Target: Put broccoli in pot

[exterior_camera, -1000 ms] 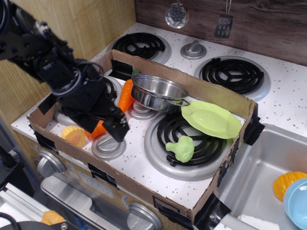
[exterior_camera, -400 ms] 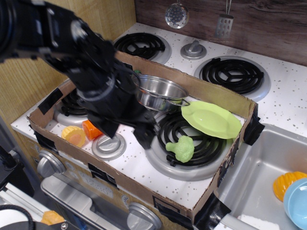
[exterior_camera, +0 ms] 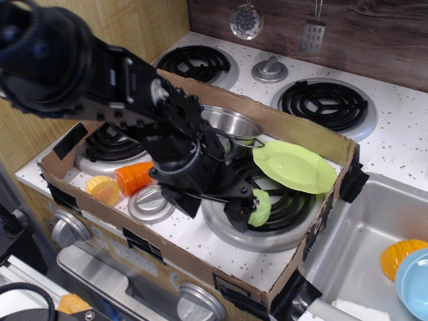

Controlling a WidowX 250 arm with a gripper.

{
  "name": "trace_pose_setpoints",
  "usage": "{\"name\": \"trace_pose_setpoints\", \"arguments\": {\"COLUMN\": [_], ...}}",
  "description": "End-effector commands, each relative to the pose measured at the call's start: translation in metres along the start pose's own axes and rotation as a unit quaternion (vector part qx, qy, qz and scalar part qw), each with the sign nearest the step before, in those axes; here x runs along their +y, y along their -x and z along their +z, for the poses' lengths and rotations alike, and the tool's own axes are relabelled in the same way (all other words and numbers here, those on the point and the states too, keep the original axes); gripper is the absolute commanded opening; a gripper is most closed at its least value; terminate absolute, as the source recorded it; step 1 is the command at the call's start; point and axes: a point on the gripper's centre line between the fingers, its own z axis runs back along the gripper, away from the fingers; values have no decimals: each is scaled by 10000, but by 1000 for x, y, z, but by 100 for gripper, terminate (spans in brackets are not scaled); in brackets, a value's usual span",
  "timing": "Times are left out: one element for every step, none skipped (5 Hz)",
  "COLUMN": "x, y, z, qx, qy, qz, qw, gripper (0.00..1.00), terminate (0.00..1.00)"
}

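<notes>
The pale-green broccoli [exterior_camera: 260, 207] lies on the front right burner [exterior_camera: 287, 204], partly hidden by my gripper. My gripper [exterior_camera: 246, 210] is down at the broccoli's left side, with one black finger [exterior_camera: 238, 212] against it; the jaws look open and the other finger shows to the left. The broccoli still rests on the burner. The shiny steel pot [exterior_camera: 234, 122] stands behind my arm, near the back cardboard wall, and its front half is hidden by the arm.
A flat light-green plate [exterior_camera: 294, 166] lies right of the pot. An orange carrot [exterior_camera: 134, 177] and a yellow-orange toy [exterior_camera: 103, 189] lie at the front left. A cardboard wall [exterior_camera: 294, 130] rings the stove area. A sink [exterior_camera: 364, 234] sits to the right.
My arm has swung from the left side of the stove to the right and down, ending at the broccoli. The carrot, earlier hidden behind the arm, now shows.
</notes>
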Motion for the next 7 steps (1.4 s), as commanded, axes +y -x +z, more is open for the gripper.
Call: {"name": "trace_pose_setpoints", "arguments": {"x": [-20, -25, -31, -36, -33, -32, -28], "y": [-16, -18, -19, -15, -14, -17, -18], "z": [-4, -8, -12, -23, -35, -29, -17], "qx": [-75, -33, -30, -28, -237, -253, -395], "qy": [152, 213, 266, 437, 580, 428, 168], "qz": [-151, -192, -325, -593, -833, -879, -973], "qw": [9997, 9996, 9991, 9973, 9946, 9949, 9943], "gripper": [100, 100, 100, 100, 0, 0, 0], "terminate": [0, 0, 0, 0, 0, 0, 0]}}
